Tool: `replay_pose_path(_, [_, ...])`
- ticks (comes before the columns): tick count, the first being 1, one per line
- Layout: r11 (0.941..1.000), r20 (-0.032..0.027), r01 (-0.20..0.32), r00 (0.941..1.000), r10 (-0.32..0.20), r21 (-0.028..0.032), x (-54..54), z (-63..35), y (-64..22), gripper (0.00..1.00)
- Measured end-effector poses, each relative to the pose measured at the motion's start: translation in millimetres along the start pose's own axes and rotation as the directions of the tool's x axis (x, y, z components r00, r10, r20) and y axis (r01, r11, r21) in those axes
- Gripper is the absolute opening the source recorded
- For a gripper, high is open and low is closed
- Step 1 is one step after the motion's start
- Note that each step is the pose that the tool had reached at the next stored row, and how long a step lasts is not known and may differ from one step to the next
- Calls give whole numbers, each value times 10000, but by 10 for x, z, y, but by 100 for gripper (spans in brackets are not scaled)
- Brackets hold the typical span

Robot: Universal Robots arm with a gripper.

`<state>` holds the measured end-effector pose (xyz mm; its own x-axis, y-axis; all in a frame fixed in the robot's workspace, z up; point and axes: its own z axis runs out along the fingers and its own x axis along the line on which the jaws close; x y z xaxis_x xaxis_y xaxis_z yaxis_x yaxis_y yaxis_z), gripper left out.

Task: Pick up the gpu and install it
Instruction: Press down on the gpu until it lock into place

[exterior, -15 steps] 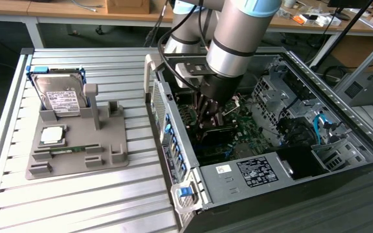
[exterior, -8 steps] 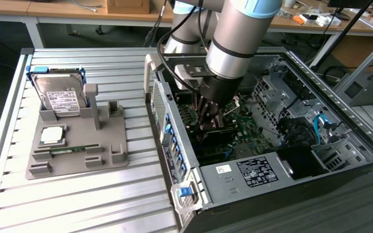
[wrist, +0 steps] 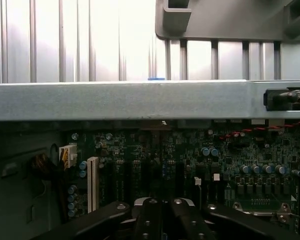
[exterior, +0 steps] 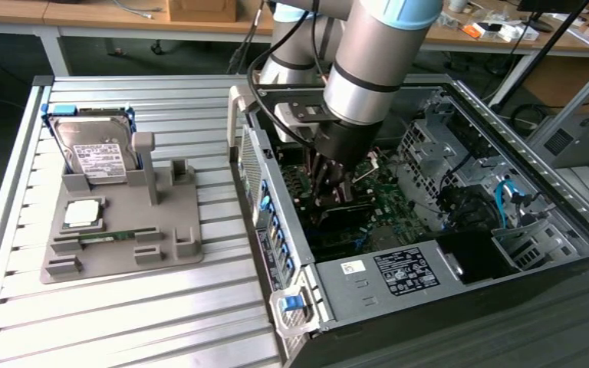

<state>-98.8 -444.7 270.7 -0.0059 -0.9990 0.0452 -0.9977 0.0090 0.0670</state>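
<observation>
The fixture tray (exterior: 120,245) lies on the table (exterior: 120,322), at the exterior view's left of the computer case (exterior: 540,192)

Arm: thick silver-grey cylindrical robot arm (exterior: 368,54), light-blue caps at its joints, a black ring round the lower tube.
Wrist: black cylindrical section under the silver tube.
Cables: black leads looped beside the arm.
Gripper: black metal two-finger gripper (wrist: 162,212), small round screws along its links.
</observation>
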Motion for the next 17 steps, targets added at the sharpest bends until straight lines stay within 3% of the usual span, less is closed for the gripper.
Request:
replay_pose_path(11, [10000, -19, 83, 10000, -83, 14, -7, 25, 7, 11])
replay_pose_path(17, [10000, -20, 90, 10000, -90, 36, -7, 31, 109, 11])
